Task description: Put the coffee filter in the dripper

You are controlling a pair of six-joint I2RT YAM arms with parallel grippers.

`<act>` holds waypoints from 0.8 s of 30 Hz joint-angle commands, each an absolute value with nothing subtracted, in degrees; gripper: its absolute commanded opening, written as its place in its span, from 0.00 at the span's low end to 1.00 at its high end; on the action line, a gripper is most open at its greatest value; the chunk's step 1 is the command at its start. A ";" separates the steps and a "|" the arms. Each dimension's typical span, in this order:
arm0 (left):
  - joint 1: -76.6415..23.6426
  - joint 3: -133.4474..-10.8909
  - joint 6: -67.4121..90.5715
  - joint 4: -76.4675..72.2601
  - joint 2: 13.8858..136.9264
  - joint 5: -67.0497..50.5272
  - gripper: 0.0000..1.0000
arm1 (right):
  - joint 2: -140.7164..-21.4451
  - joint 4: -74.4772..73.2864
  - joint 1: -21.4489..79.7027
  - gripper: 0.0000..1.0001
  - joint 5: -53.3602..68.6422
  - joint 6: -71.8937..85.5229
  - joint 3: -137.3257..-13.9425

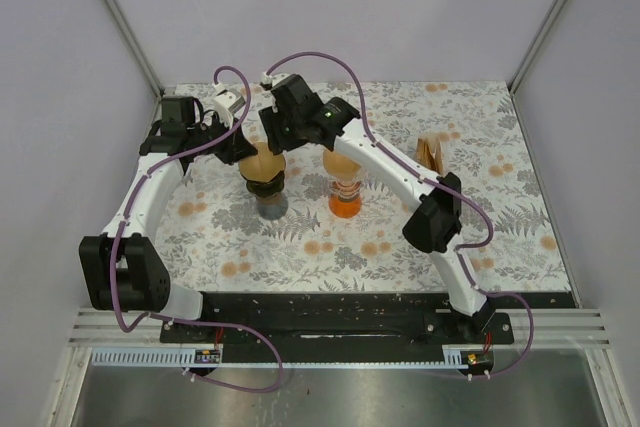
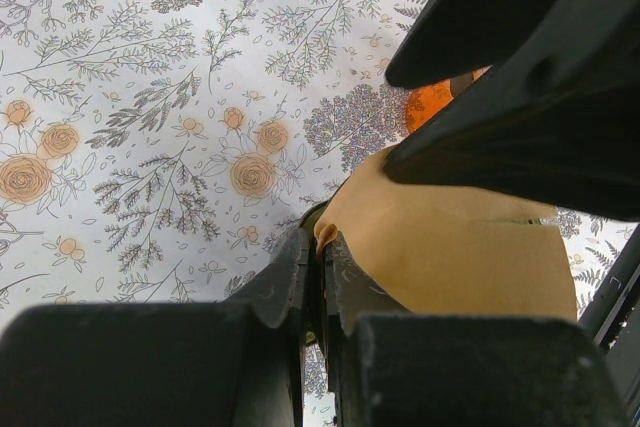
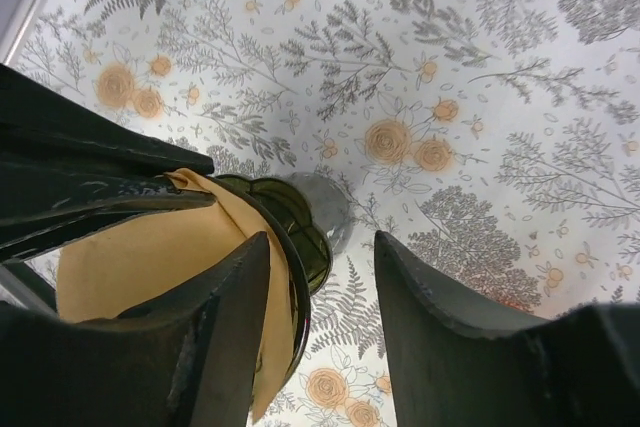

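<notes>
Left fingers (image 2: 285, 292) pinch the tan paper coffee filter (image 2: 450, 247) over the dark green glossy dripper (image 3: 300, 237), right fingers (image 3: 440, 297) spread beside it; filter looks partly in, release left to do.

Left of centre on the tabletop (image 1: 500, 217) stands the dripper (image 1: 268, 199), with the coffee filter (image 1: 262, 161) sitting in its mouth. Just right of it stands a second dripper (image 1: 345, 199). A stack of filters (image 1: 433, 152) lies farther right and towards the far edge. The left gripper (image 1: 240, 147) is at the filter's left edge, and the right gripper (image 1: 280, 137) is over its far side.
</notes>
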State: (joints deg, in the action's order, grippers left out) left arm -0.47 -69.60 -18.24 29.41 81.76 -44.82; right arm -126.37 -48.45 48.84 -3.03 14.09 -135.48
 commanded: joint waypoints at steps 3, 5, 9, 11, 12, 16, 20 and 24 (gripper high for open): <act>-0.18 -68.55 -21.80 28.74 80.42 -43.15 0.00 | -129.11 -49.83 48.78 0.50 2.55 11.52 -138.34; -0.18 -68.55 -21.80 28.74 80.51 -43.15 0.00 | -129.20 -49.83 48.69 0.47 3.68 11.16 -138.08; -0.09 -68.64 -21.71 28.83 80.86 -43.42 0.00 | -129.90 -49.83 48.60 0.36 6.15 9.58 -137.90; -0.18 -68.90 -21.62 28.74 80.95 -43.68 0.00 | -129.99 -49.75 48.60 0.32 6.41 8.97 -137.55; -0.18 -68.99 -21.62 28.74 81.03 -43.77 0.00 | -129.90 -49.66 48.60 0.30 6.50 8.96 -137.46; -0.09 -70.22 -21.53 29.26 81.65 -43.77 0.18 | -128.85 -48.52 48.60 0.23 6.86 7.82 -135.44; -0.09 -71.98 -21.97 30.15 82.70 -44.38 0.24 | -128.23 -47.99 48.60 0.17 7.03 7.30 -134.30; -0.09 -74.79 -22.24 32.07 84.89 -45.35 0.28 | -127.79 -47.81 48.60 0.11 7.29 6.59 -133.51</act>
